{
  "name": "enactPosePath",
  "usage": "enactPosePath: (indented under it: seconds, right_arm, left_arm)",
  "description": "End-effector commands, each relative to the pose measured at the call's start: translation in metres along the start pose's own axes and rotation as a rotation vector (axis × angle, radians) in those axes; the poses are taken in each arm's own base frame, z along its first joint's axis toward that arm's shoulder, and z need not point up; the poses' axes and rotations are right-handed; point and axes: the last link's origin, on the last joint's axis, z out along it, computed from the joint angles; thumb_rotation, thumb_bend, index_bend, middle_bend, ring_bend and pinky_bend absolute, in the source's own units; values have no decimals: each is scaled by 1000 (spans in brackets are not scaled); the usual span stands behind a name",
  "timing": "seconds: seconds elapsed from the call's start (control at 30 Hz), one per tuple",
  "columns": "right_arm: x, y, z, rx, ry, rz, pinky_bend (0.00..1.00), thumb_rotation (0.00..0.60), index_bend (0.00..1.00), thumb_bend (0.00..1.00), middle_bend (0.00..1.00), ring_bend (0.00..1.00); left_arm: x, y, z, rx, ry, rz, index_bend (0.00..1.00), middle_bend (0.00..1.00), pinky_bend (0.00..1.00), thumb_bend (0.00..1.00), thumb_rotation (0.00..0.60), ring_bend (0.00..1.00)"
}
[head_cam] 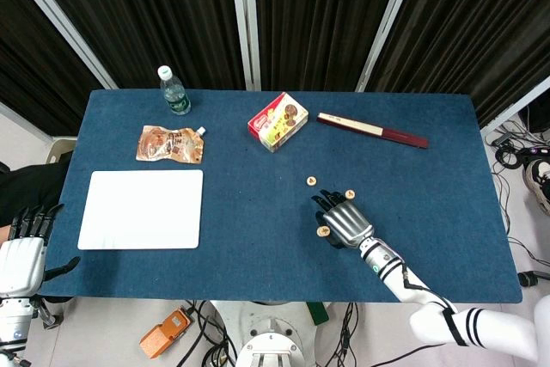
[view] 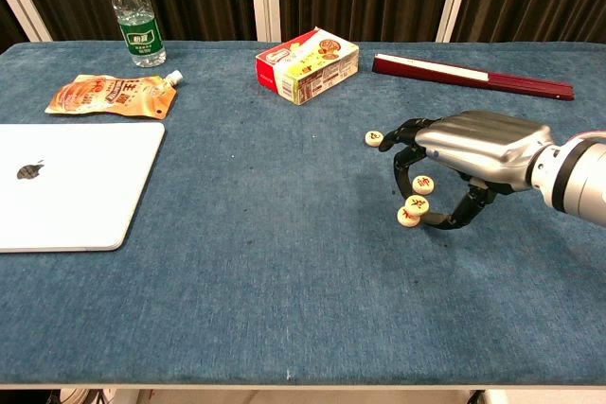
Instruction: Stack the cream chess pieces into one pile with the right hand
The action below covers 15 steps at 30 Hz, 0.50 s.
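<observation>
Blue cloth covers the desk [view: 237, 262], where the right robot hand [view: 464, 153] pinches a cream chess piece [view: 417, 202] between thumb and fingertip — it sits over another piece [view: 408, 218], contact unclear. More pieces lie just beside: one under the palm [view: 425, 181], one near its fingertips [view: 375, 138] — the left robot hand [head_cam: 24, 251] hangs off the desk edge, fingers apart.

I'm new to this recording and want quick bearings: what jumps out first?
The silver right hand arched over the cream chess pieces right of the table's centre draws the eye, one piece pinched in its fingertips above another. Next comes the white laptop at the left edge, with the bright snack box and the water bottle along the far side.
</observation>
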Motion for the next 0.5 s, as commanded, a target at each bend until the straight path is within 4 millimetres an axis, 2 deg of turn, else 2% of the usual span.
enactPosePath:
  seconds: [0.03,0.5]
  right_arm:
    - [-1,-1,1,2,-2,-1,206,600,559,490,183,126]
    - [-5,0,2,-6,3,-11,206,600,526,490,182,125]
  left_arm:
    - [0,0,1,-1,0,1,120,119,12,0,600,99]
    - [0,-2,-1,4,1,-1,120,119,12,0,600,98]
